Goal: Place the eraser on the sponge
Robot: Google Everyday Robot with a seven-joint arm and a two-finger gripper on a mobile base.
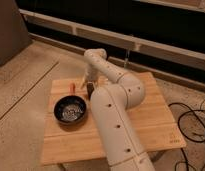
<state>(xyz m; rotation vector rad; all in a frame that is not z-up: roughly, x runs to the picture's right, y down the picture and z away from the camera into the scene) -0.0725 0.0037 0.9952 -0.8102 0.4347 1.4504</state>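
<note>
My white arm (113, 115) rises from the bottom of the camera view, bends over at the far side of the wooden table (151, 115) and points down. The gripper (88, 82) hangs at its end, just above the table to the right of the pan's orange handle (72, 87). Right under the gripper shows a small dark shape that may be the eraser (90, 89); I cannot tell whether the gripper touches it. The green sponge is hidden behind my arm.
A round black pan (71, 110) lies on the left part of the table, handle pointing away. Beyond the table runs a dark wall with light rails (146, 40). Cables (193, 125) lie on the floor at the right.
</note>
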